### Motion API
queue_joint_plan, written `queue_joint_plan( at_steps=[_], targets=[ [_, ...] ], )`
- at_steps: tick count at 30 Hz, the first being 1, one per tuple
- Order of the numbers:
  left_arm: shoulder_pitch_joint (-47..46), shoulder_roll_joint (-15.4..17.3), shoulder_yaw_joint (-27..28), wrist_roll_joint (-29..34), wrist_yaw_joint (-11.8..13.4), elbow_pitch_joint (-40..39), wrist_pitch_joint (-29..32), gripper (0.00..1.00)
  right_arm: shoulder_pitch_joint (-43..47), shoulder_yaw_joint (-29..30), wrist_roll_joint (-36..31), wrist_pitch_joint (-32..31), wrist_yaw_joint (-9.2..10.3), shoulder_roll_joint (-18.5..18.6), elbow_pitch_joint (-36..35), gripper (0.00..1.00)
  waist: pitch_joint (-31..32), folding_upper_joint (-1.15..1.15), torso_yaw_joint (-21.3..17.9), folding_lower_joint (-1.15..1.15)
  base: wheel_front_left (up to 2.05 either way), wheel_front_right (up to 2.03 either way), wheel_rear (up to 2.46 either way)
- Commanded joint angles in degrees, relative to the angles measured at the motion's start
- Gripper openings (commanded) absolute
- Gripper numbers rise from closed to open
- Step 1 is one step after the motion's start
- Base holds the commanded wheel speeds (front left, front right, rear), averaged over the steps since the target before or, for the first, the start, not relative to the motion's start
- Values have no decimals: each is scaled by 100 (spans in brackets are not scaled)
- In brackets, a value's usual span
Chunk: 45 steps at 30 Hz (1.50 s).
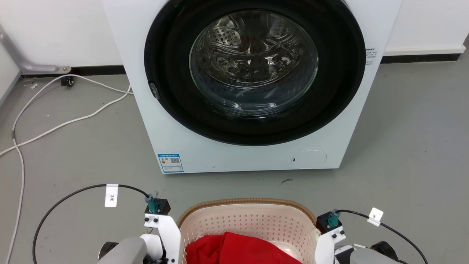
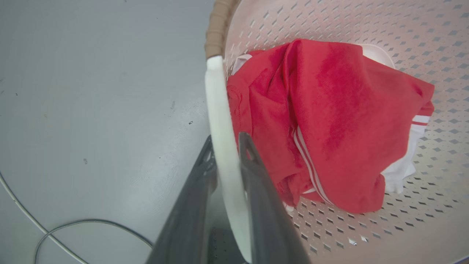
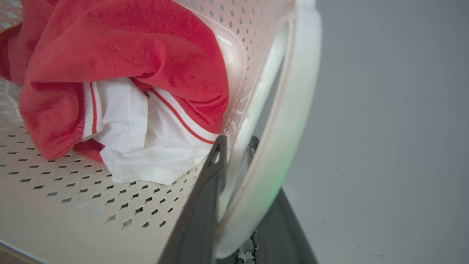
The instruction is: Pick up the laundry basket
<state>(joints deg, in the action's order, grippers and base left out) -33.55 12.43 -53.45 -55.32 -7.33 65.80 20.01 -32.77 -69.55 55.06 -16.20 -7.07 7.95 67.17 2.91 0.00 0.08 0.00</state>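
1. Cut off in the head view: the white cables point(image 1: 55, 126) at the left run off the left and bottom edges. The laundry basket point(image 1: 245, 202) at bottom centre is cropped by the bottom edge. The washing machine point(image 1: 227, 157) is cropped by the top edge.
2. It cannot be told whether the basket rests on the grey floor point(image 1: 73, 157) or is clear of it.
3. Left wrist view: the left gripper point(image 2: 226, 139) is narrow. One dark finger lies on each side of the white left handle point(image 2: 220, 110), pinching it.
4. Right wrist view: the right gripper point(image 3: 236, 141) is narrow and clamps the basket's side. The inner finger point(image 3: 209, 190) lies against the perforated wall, and the outer finger is largely hidden behind the white right handle point(image 3: 293, 110).
5. Basket appearance: cream plastic, rounded corners, walls and bottom pierced with small diamond-shaped holes, and a brown woven-look rim. It stands directly in front of the machine's glass door point(image 1: 253, 62).
6. Contents: a red garment point(image 2: 329, 121) with white stripes lies over white fabric point(image 3: 146, 154).
7. Writing, head view:
   - The cable tag point(image 1: 111, 195) at lower left reads "3米".
   - The blue label point(image 1: 170, 162) on the machine's lower front carries a QR code, and its text is too small to read.
   - The side sticker point(image 1: 370, 55) at upper right is illegible.
   - The small tag point(image 1: 375, 216) at lower right bears one mark, also illegible.
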Motion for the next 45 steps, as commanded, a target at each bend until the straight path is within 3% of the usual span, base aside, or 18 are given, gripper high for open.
queue_joint_plan(
  at_steps=[1, 45],
  targets=[
    [-92, -11, -36, -13, -20, -29, -23, 0, -49, -61, 10, 15, -76, -46, -59, 0, 0, 0, 2, 0, 0, 0, 0],
    [-214, 52, -815, -726, -21, 40, -190, 0, -95, -390, 400, 48, -77, -28, -44, 0, -22, 0, 16, 0, 0, 0, 0]
  ],
)
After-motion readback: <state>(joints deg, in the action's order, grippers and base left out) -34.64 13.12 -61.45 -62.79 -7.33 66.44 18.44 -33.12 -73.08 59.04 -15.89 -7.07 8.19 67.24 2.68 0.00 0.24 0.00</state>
